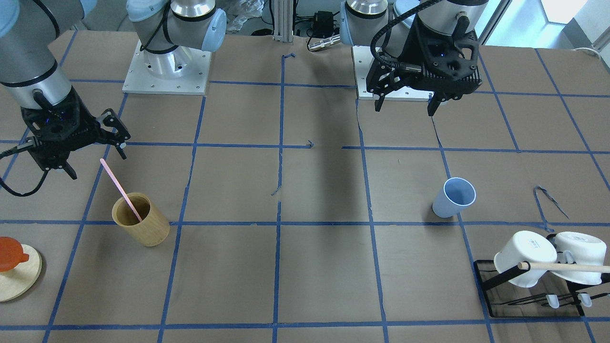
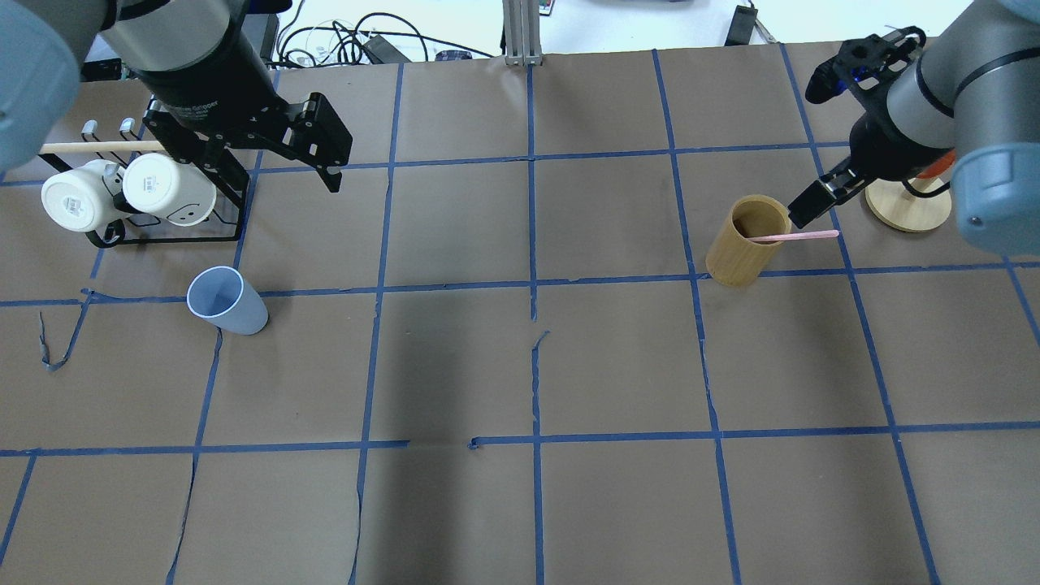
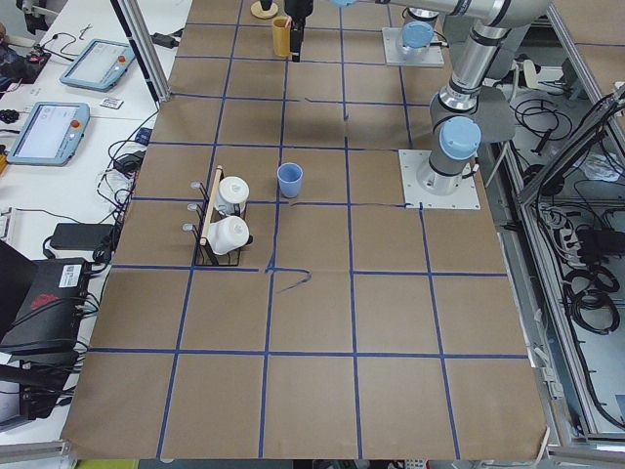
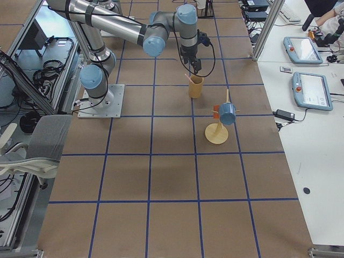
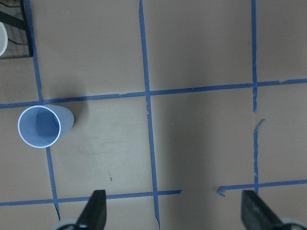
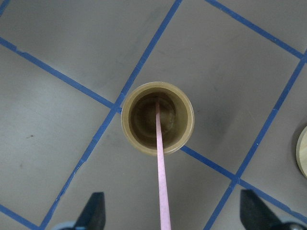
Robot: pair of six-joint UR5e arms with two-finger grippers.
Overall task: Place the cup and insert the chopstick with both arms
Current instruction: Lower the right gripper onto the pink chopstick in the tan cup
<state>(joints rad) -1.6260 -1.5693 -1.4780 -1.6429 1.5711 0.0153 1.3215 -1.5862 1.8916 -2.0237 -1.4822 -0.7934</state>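
Note:
The light blue cup (image 1: 455,197) stands upright and empty on the table; it also shows in the overhead view (image 2: 223,302) and at the left of the left wrist view (image 5: 41,127). My left gripper (image 1: 407,108) hangs open and empty above the table, apart from the cup. The pink chopstick (image 1: 119,188) leans inside the tan wooden holder (image 1: 143,221), its top end sticking out. My right gripper (image 1: 97,164) is open just above that top end. In the right wrist view the chopstick (image 6: 162,187) runs between the open fingers (image 6: 93,213) without contact.
A black rack (image 1: 524,305) with two white mugs (image 1: 524,257) and a pale wooden rod stands near the cup. A round wooden stand (image 1: 19,278) with an orange item sits beside the holder. Blue tape lines grid the brown table.

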